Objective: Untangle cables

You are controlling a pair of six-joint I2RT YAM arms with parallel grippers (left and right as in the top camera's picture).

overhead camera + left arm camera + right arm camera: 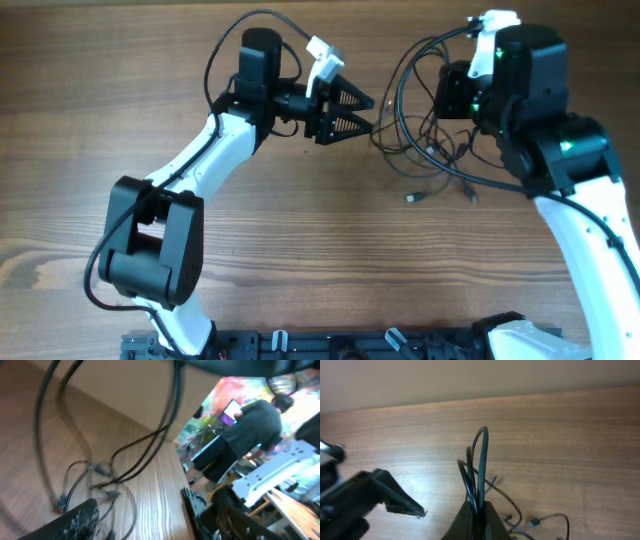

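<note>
Right claw point(479, 506) sits closest in its wrist cam: we see it clenched on the cables point(480, 457), w/ a few strands looping up from btwn the fingers. In the overhead cam the rest of the bundle drops to the bench point(300, 230) and lies as a loose tangle btwn the two arms. Two plug ends point(412, 198) trail toward the arm bases. Our left claw point(371, 112) is released, jaws apart, tips just beside the tangle's left edge. We can't tell if they touch a strand. Left wrist cam is blurred.
</note>
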